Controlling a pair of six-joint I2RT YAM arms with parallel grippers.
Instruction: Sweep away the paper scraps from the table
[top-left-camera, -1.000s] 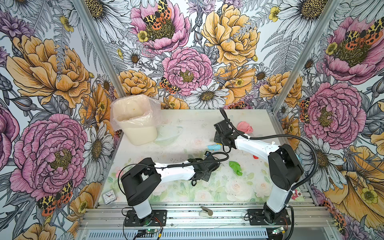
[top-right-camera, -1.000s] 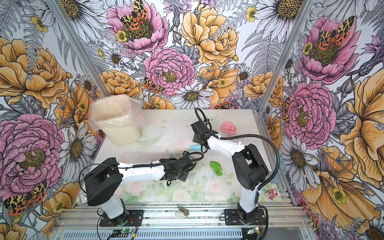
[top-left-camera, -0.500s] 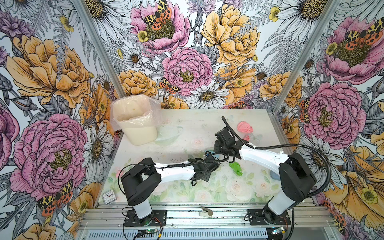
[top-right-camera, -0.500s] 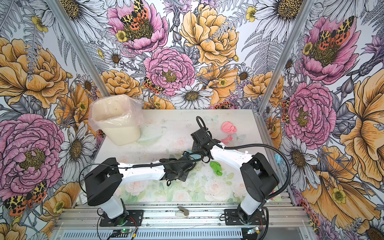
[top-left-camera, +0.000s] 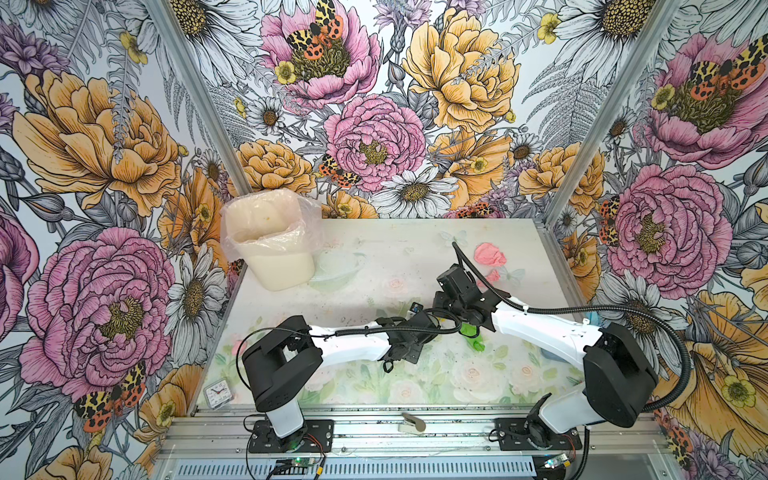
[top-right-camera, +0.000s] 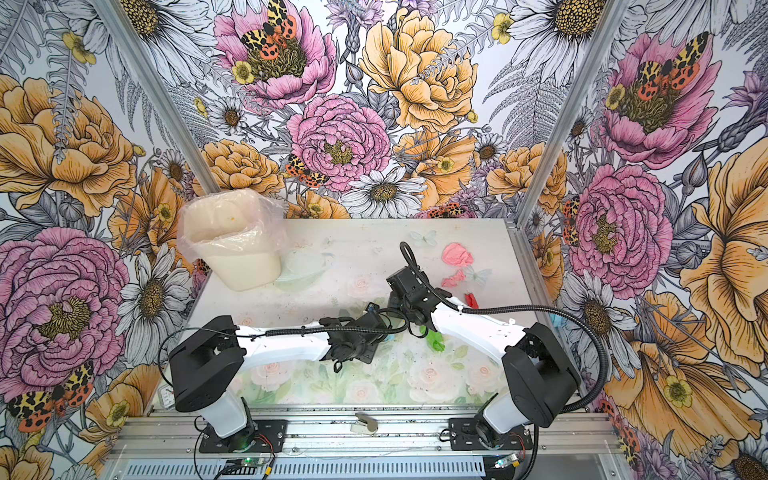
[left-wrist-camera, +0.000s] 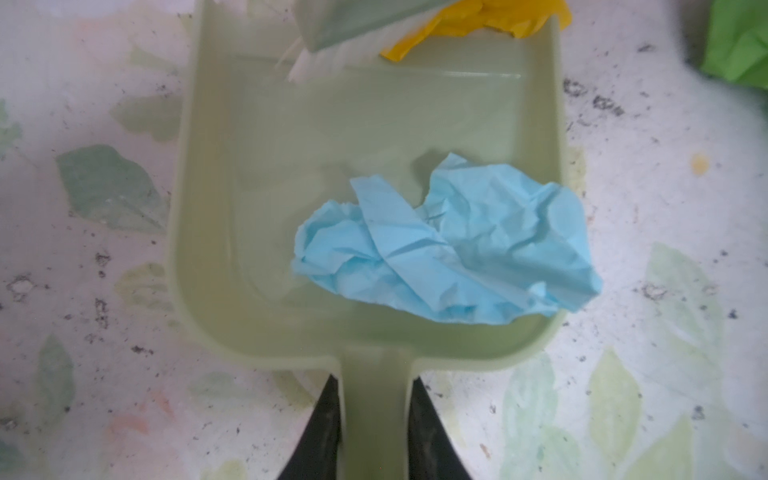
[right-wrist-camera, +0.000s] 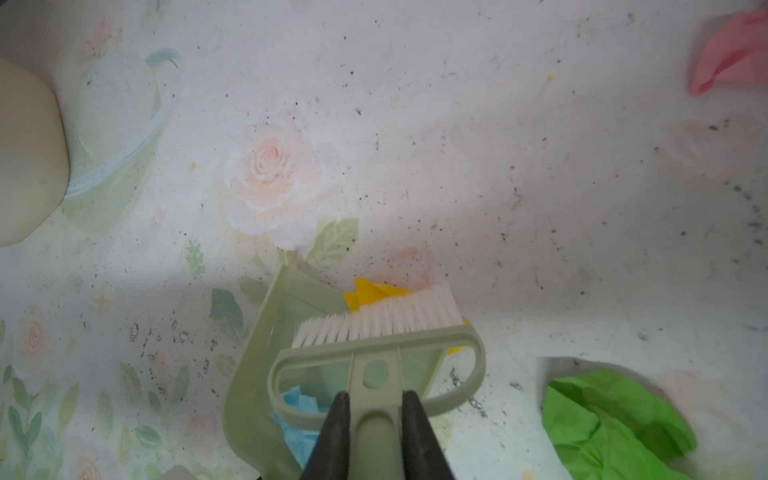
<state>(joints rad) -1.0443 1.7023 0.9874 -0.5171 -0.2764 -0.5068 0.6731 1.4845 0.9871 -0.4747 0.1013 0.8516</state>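
In the left wrist view my left gripper (left-wrist-camera: 376, 419) is shut on the handle of the pale green dustpan (left-wrist-camera: 216, 208), which lies flat on the table (left-wrist-camera: 665, 208). A light blue scrap (left-wrist-camera: 449, 249) sits inside the pan. My right gripper (right-wrist-camera: 376, 415) is shut on the green brush (right-wrist-camera: 374, 340), whose white bristles press a yellow scrap (right-wrist-camera: 374, 293) at the pan's mouth. A green scrap (right-wrist-camera: 611, 424) lies beside the pan. Two pink scraps (top-left-camera: 490, 254) (top-left-camera: 492, 275) and a red one (top-right-camera: 471, 300) lie at the back right.
A cream bin (top-left-camera: 270, 245) lined with a clear bag stands at the back left corner. A small clock (top-left-camera: 219, 392) lies at the front left. Both arms meet near the table's middle, with cables (top-left-camera: 561, 309) looping over them. Flowered walls close in three sides.
My right gripper has swung the brush from the back near the pink scraps forward to the dustpan's mouth, bringing the yellow scrap with it. The left arm and dustpan have stayed still.
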